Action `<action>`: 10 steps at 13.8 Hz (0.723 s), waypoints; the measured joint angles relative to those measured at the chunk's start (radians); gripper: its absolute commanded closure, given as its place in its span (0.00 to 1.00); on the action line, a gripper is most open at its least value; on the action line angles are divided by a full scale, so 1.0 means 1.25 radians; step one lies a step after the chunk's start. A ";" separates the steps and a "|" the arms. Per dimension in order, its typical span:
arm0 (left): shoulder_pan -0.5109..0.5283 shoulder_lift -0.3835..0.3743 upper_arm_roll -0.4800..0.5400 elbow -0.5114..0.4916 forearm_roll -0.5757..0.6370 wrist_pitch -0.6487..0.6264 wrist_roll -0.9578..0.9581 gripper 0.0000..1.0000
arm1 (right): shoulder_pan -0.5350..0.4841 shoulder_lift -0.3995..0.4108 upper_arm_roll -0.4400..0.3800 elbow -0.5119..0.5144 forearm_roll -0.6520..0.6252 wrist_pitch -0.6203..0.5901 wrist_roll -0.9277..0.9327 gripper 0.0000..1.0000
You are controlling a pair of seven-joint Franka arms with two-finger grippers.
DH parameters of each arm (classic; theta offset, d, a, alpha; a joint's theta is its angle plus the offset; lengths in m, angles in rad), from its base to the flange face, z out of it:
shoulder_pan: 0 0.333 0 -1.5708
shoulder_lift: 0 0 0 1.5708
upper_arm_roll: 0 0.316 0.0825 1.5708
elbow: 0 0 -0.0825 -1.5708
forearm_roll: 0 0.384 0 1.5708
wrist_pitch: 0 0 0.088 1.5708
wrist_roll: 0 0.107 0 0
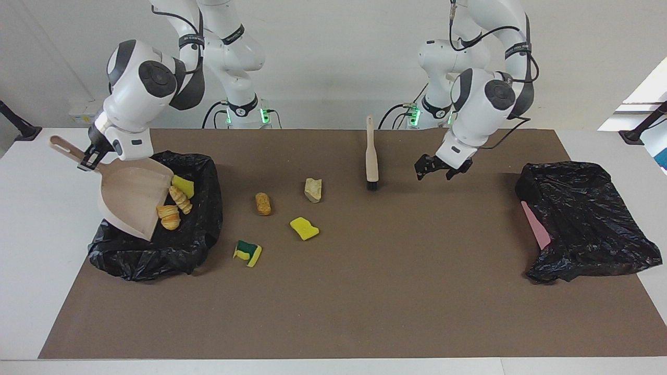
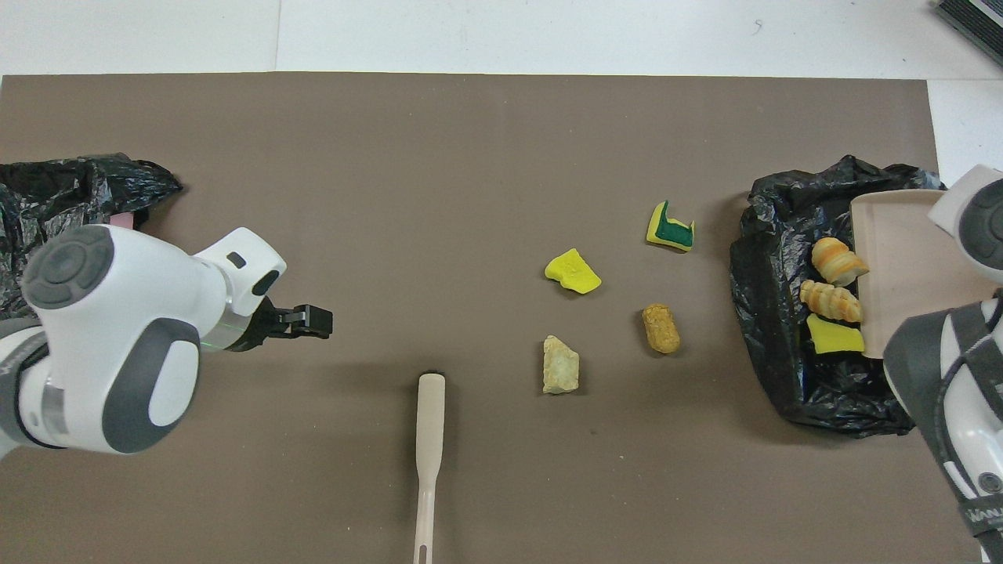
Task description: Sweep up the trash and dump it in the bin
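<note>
Clenched on the tilted beige plastic dustpan [image 1: 133, 200], the right gripper [image 1: 89, 159] tips three scraps [image 1: 176, 200] into the black-bagged bin [image 1: 200, 229]; four scraps [image 1: 284, 213] lie beside it, the left gripper [image 1: 435, 169] released, empty.

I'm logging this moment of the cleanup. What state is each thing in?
Dustpan: tilted steeply over the bin, held by right gripper.
Bread pieces and sponge piece: sliding off into the bin.
Brush: lying on the mat, not held.
Left gripper: open, empty.
Second bin: untouched.
</note>
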State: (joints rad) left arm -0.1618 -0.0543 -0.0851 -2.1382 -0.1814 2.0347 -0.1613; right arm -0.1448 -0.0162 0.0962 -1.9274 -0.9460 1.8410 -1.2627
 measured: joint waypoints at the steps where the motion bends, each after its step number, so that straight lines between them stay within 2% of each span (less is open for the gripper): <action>1: 0.030 0.000 0.000 0.023 0.000 -0.018 0.036 0.00 | 0.019 0.000 0.000 0.011 -0.010 -0.033 0.004 1.00; 5: 0.128 0.001 0.003 0.115 0.053 -0.080 0.114 0.00 | 0.061 -0.001 0.004 0.075 -0.045 -0.096 -0.007 1.00; 10: 0.164 0.007 0.001 0.256 0.092 -0.190 0.116 0.00 | 0.067 0.004 0.006 0.143 -0.049 -0.096 -0.038 1.00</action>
State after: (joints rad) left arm 0.0432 -0.0460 -0.0833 -1.8179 -0.0661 1.7973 -0.0158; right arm -0.0608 -0.0107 0.1031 -1.7490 -1.0070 1.7207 -1.3104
